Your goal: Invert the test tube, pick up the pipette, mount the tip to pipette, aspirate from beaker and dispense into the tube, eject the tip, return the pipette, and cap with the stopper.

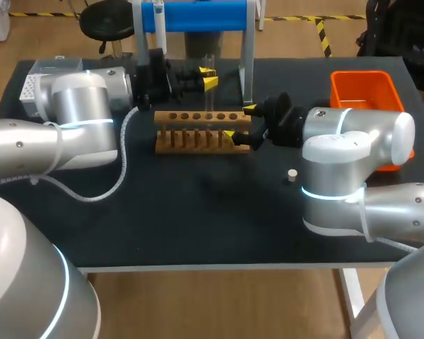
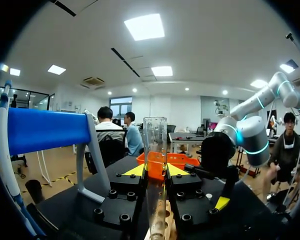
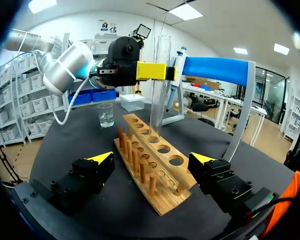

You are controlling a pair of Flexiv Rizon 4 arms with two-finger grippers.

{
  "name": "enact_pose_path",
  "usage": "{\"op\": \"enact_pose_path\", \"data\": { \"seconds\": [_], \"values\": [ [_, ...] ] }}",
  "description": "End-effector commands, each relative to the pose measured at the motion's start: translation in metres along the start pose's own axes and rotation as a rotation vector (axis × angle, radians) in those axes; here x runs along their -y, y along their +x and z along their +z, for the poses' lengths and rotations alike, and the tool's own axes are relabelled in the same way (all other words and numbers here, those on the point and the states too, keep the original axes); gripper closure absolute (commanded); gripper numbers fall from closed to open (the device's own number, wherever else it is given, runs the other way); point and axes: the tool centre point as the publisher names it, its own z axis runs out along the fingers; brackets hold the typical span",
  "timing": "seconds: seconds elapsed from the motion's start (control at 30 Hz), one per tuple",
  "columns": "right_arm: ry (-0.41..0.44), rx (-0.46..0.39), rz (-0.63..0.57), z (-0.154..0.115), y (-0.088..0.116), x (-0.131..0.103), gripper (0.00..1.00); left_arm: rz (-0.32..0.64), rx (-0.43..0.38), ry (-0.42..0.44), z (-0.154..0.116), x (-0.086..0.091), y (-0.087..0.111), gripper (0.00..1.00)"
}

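Tube upright, open end up

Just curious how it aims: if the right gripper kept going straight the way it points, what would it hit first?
Most likely the wooden test tube rack. Its near end already lies between the open fingers of the right gripper, though how close is hard to judge.

The rack at mid-counter is straddled at its right end by the right gripper's spread fingers. Its far side is blocked by the left gripper, clamped on the upright test tube. Farther back, passage is barred by the blue stand. Free passage is offered across the near counter, interrupted only by a small stopper to the right.
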Motion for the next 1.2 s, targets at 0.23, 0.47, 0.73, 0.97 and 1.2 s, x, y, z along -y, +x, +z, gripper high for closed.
{"op": "enact_pose_path", "data": {
  "seconds": [0.23,0.47,0.73,0.97,1.2],
  "values": [
    [-0.002,0.003,0.0,-0.001,0.001,0.001,0.0,-0.007,-0.001,0.023,0.001,-0.012,-0.003,1.0],
    [-0.002,0.003,0.0,-0.001,0.001,0.001,0.0,-0.011,0.006,0.028,-0.001,-0.019,-0.003,1.0],
    [-0.002,0.003,0.0,-0.001,0.001,0.001,0.0,-0.02,0.014,0.029,-0.003,-0.027,-0.003,1.0],
    [-0.002,0.003,0.0,-0.001,0.001,0.001,0.0,-0.015,0.013,0.029,-0.002,-0.031,-0.003,1.0],
    [-0.002,0.003,0.0,-0.001,0.001,0.001,0.0,-0.012,0.012,0.03,-0.002,-0.036,-0.003,1.0]
  ]
}}
